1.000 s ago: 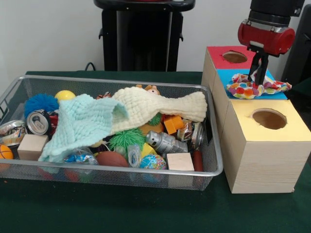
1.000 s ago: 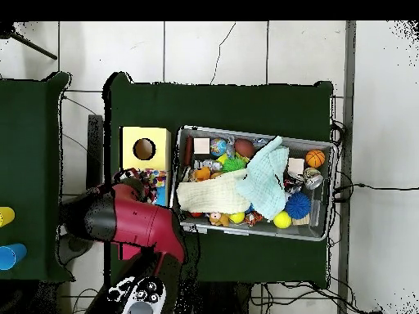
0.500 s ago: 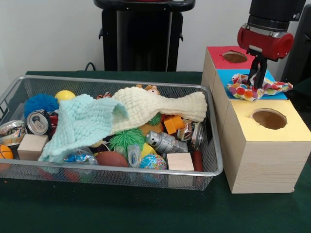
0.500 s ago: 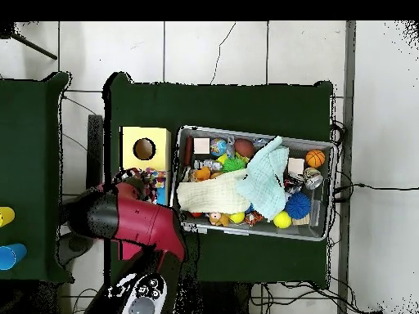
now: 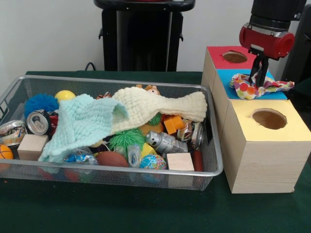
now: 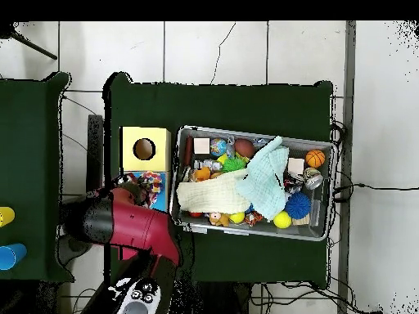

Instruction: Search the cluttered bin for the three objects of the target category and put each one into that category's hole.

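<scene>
Change: gripper (image 5: pixel 259 80) has lowered slightly; polka-dot cloth (image 5: pixel 260 86) shifted.
Fingers: close together, pinching the cloth.
Below: blue box top (image 5: pixel 228 75).

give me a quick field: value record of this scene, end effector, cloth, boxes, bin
end effector: over the blue box top, fingers down in the spotted cloth; shut
spotted cloth: bunched on the blue box top, covering its hole
red box top: behind the blue one, hole uncovered
yellow box top: in front of the blue one, hole uncovered
wire bin: beside the boxes, full of clutter
in bin: cream cloth and pale blue cloth lying over toys, cans and wooden blocks
</scene>
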Motion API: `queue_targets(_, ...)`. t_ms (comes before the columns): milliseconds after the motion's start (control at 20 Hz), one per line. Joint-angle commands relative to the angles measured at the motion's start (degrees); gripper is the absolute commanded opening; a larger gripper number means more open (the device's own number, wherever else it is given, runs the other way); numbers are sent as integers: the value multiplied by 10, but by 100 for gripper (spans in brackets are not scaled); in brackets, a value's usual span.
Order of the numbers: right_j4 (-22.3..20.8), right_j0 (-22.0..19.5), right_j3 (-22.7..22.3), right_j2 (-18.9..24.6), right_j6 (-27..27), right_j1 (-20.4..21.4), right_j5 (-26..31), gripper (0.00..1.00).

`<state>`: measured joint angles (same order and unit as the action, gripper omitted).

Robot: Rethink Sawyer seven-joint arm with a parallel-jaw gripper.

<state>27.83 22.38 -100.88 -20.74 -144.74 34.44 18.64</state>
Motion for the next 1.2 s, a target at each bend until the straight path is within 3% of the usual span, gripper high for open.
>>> queue_targets(50, 29, 20, -52, 24, -152, -21, 84, 0)
queue_targets(400, 37, 45, -79, 14, -161, 7, 103, 0)
queue_targets(1200, 12, 43, -96, -30, -118, -32, 50, 0)
